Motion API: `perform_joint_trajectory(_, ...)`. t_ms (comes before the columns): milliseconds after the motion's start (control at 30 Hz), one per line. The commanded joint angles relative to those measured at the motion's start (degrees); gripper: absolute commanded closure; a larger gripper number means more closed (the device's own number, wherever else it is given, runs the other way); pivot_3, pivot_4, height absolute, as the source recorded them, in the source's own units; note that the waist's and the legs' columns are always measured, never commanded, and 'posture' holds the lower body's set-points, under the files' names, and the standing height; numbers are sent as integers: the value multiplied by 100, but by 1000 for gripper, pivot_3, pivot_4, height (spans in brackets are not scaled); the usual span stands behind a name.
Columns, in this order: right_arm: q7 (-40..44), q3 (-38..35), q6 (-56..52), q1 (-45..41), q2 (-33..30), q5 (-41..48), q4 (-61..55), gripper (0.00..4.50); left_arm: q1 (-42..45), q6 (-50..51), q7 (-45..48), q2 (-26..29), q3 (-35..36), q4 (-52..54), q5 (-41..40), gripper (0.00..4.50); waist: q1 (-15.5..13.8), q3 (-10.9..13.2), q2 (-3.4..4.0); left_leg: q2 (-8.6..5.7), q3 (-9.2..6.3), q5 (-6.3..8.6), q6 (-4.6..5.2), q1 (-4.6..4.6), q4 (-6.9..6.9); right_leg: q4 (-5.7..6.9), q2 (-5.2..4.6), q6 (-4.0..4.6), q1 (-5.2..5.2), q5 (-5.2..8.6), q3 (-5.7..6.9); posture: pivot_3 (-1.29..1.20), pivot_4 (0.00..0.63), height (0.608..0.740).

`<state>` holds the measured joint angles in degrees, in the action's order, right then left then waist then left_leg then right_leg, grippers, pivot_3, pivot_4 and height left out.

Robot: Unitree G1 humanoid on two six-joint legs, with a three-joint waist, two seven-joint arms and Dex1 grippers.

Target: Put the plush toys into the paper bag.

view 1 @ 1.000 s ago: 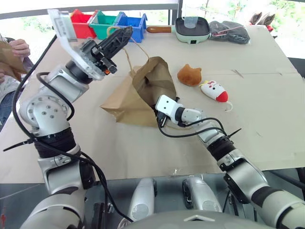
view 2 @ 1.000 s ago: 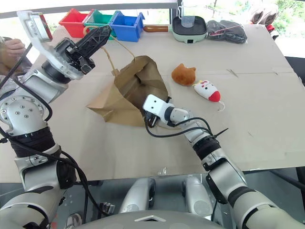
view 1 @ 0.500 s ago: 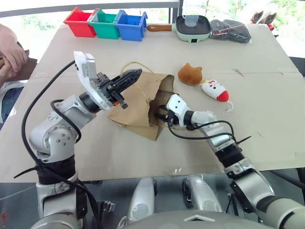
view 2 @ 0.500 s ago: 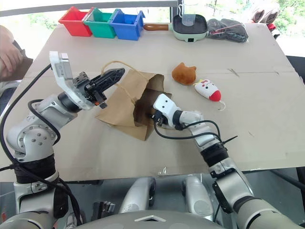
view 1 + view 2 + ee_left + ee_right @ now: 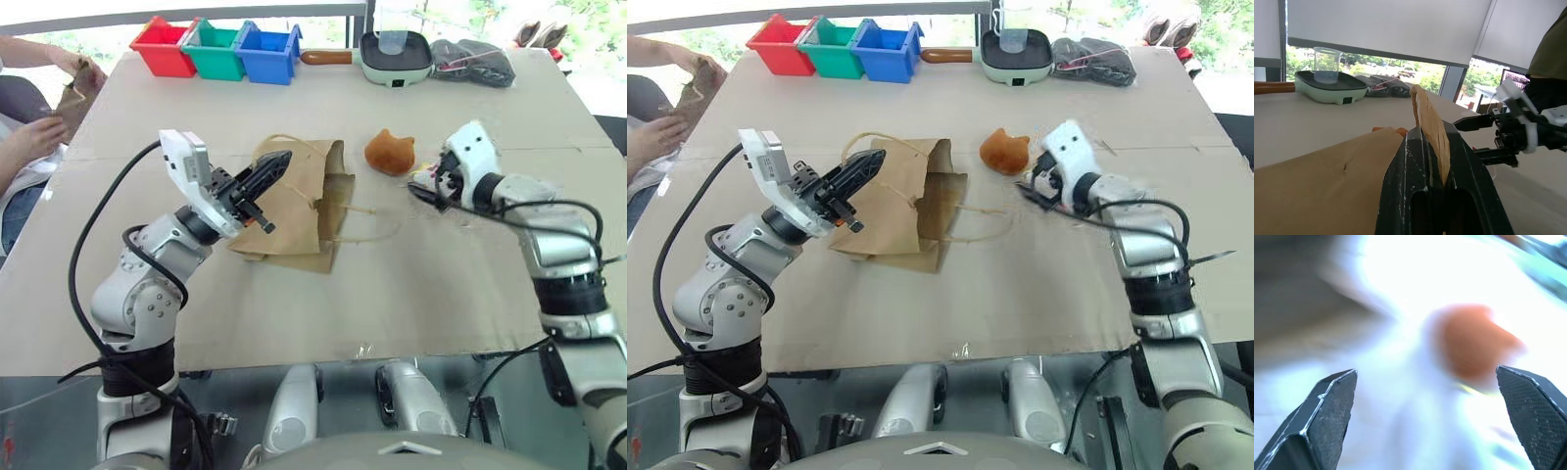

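Note:
The brown paper bag (image 5: 299,196) lies flat on the table with its mouth toward the right. One loop handle (image 5: 367,221) trails out on the tabletop. My left gripper (image 5: 272,168) is shut on the bag's other loop handle; in the left wrist view a strip of brown paper (image 5: 1431,128) is pinched between its fingers. The orange-brown plush toy (image 5: 390,154) sits just right of the bag's mouth. My right gripper (image 5: 429,188) hovers open beside that toy, fingers wide apart, and the toy shows as an orange blur (image 5: 1474,345) ahead of them. The white plush toy is hidden behind my right hand.
Red (image 5: 165,46), green (image 5: 217,49) and blue (image 5: 266,52) bins line the far edge. Beside them stand a pale green pan (image 5: 395,59) with a clear cup and a black cloth bundle (image 5: 472,65). A person (image 5: 34,132) sits at the table's left side.
My right gripper left the bag's mouth, swung right toward the toys and opened. My left gripper came down with the bag, which now lies flat.

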<state>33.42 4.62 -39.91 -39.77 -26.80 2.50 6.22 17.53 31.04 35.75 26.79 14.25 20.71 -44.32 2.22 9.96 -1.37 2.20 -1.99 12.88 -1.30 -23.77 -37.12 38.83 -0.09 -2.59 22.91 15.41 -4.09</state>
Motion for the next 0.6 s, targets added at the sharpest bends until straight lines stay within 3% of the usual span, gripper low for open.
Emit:
perform_joint_trajectory(33,-202,134,399,-478,24,-284,1412,76,94,-112,-77,-46,13,290,-95,4500,23,0,0,1,5,0,0,0,2,-2,1,0,2,0,-5,0,150,740)
perform_joint_trajectory(200,203,153,798,-618,74,-174,2118,2264,51,-109,-106,-24,33,384,-167,4500,29,1,1,1,10,0,0,-4,9,-12,1,-1,5,0,-10,0,150,740)
perform_joint_trajectory(300,559,-44,1069,-412,-58,91,1456,3736,-3,-55,-135,0,76,423,-258,4500,17,1,1,1,9,0,0,-4,7,-11,0,-1,4,-1,-9,0,150,740)
perform_joint_trajectory(367,1048,-159,1327,-127,-192,446,628,4415,-12,-136,-77,-45,102,434,-318,4500,9,1,2,1,8,0,0,-6,6,-11,0,-2,4,-1,-8,0,150,740)
perform_joint_trajectory(500,1603,130,1175,160,-244,824,-704,4464,60,-171,1,-68,135,402,-495,4500,20,6,5,2,3,1,1,-10,6,-14,0,-3,4,0,-3,0,150,740)
perform_joint_trajectory(600,1679,885,1352,-52,-7,390,-718,4464,182,-151,10,-74,71,347,-556,4500,38,6,5,3,2,1,1,-2,5,-4,3,-3,4,0,-3,0,150,740)
